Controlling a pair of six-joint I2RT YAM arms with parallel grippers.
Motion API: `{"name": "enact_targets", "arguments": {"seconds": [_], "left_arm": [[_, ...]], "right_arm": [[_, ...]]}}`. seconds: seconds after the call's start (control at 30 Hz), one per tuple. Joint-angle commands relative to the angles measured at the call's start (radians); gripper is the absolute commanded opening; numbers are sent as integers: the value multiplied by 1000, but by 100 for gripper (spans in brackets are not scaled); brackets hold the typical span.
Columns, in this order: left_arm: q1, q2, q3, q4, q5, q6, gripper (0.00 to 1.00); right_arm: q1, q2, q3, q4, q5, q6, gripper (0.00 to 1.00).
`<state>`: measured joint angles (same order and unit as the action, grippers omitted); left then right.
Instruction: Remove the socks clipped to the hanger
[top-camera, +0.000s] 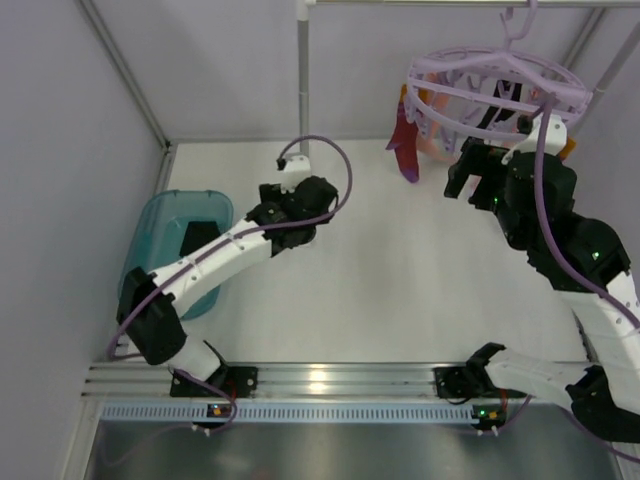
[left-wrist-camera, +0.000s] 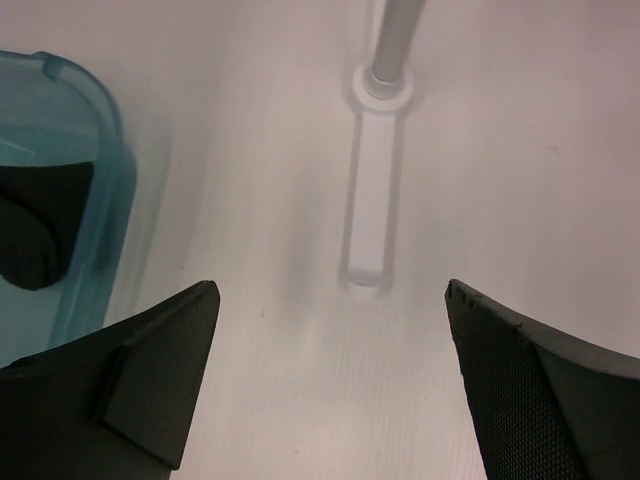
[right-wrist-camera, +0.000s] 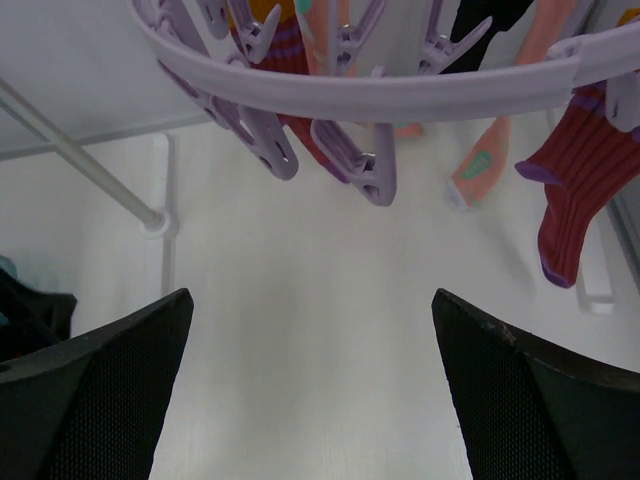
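up at the far right corner of the table (top-camera: 400, 290) hangs the hanger (right-wrist-camera: 400, 97), its lilac ring tilted in the top view and its hook (top-camera: 520, 25) caught on a rail overhead. the socks are clipped under it. from the right wrist camera i can see a magenta-red sock (right-wrist-camera: 575, 190) with a purple toe at the right side, a salmon pink sock (right-wrist-camera: 478, 165) behind the ring, a black sock (right-wrist-camera: 480, 20) higher up, and a red sock with a purple band (right-wrist-camera: 285, 50) at the left. two pegs (right-wrist-camera: 370, 165) on the near side of the ring dangle with nothing in them.

my right gripper (right-wrist-camera: 310, 390) sits just below and in front of the ring, released, its jaws spread wide with only bare table between them; it touches no sock. my left gripper (left-wrist-camera: 330, 380) is well apart from the hanger, over the middle left of the table, also released and holding nothing, pointed at the foot of the white pole (left-wrist-camera: 395, 40).

the teal tub (left-wrist-camera: 100, 190) stands at the left edge, beside the left arm. something dark (left-wrist-camera: 40, 230) lies inside it; i cannot tell what it is.
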<state>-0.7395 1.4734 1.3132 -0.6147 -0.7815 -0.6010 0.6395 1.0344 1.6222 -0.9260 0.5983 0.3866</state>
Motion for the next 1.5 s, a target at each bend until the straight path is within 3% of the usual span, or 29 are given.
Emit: {"name": "enact_targets", "arguments": {"seconds": [0.0, 0.27, 0.67, 0.93, 1.1, 1.37, 1.47], "left_arm": [[-78, 76, 70, 4, -67, -55, 98], [-227, 183, 95, 4, -62, -80, 97], [-247, 153, 77, 6, -67, -80, 98], [-247, 131, 57, 6, -71, -82, 98], [-247, 120, 44, 4, -82, -80, 98], [-248, 130, 50, 21, -61, -80, 98], [-251, 145, 58, 26, -48, -89, 97]], "right_arm": [[11, 24, 48, 60, 119, -32, 99], [-55, 222, 243, 85, 172, -112, 99], [-143, 297, 206, 209, 26, -161, 99], [-144, 388, 289, 213, -153, -103, 99], [-138, 408, 332, 205, -355, -57, 99], [-113, 311, 245, 225, -665, -11, 99], [-107, 260, 220, 220, -677, -5, 99]]}}
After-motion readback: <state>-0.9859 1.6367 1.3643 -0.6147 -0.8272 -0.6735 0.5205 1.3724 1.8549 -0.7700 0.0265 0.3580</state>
